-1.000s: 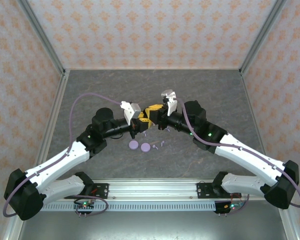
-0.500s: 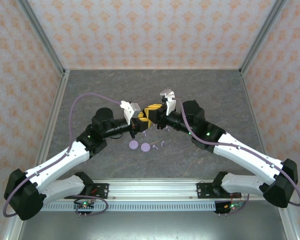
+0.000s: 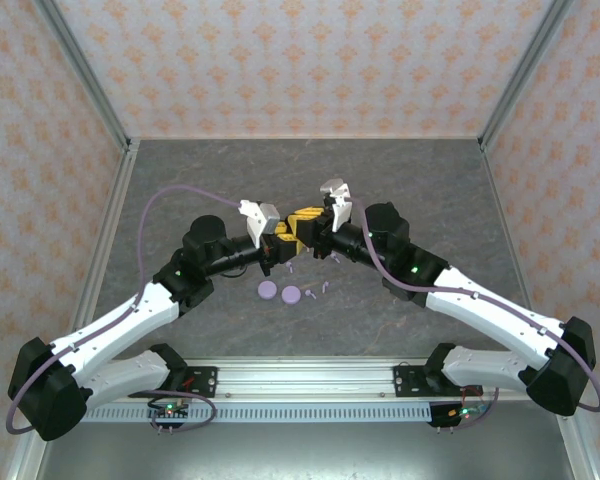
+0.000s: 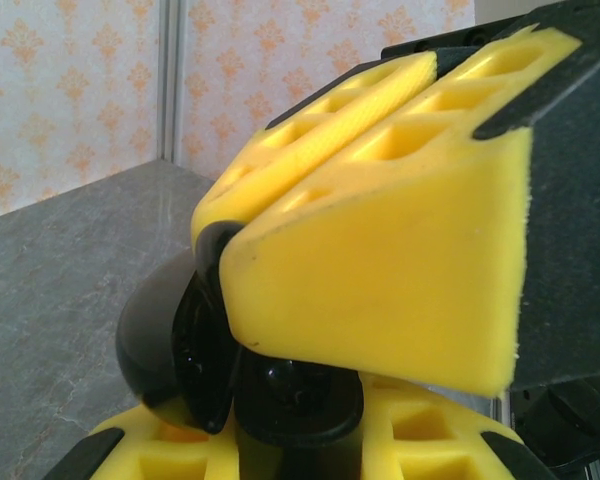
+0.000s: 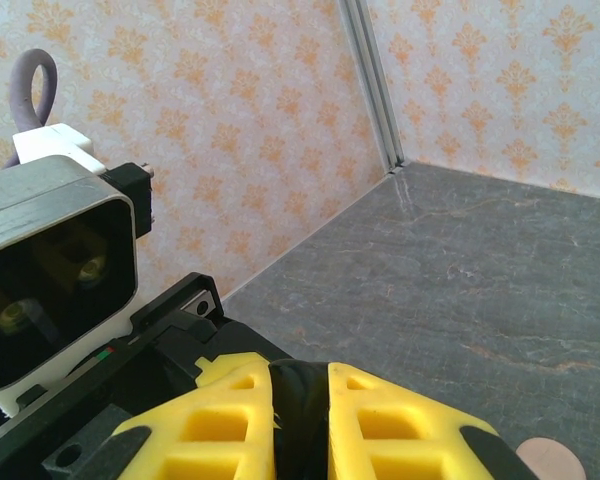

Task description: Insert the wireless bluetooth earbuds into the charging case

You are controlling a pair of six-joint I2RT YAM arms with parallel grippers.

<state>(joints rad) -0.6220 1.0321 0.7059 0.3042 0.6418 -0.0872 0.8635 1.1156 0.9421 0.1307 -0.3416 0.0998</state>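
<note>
Both grippers meet above the middle of the table. My left gripper [image 3: 283, 238] [image 4: 300, 425] is shut on a black charging case [image 4: 305, 400], whose glossy lid [image 4: 155, 340] stands open to the left. My right gripper [image 3: 306, 229] [image 5: 300, 400] is shut on a small black thing that looks like a black earbud [image 5: 300, 385]. Its yellow fingers [image 4: 380, 250] press down right at the case's open top. Whether the earbud sits in the case is hidden by the fingers. Tiny lavender earbuds [image 3: 310, 294] [image 3: 325, 287] lie on the table nearer the arms.
Two lavender round cases [image 3: 268, 290] [image 3: 291, 295] lie side by side just in front of the grippers. More tiny earbuds [image 3: 292, 268] [image 3: 335, 258] lie beneath the grippers. The grey table [image 3: 430, 190] is walled by patterned panels on three sides.
The left wrist has stayed still. The right gripper stays pressed at the case; both grips are unchanged.
</note>
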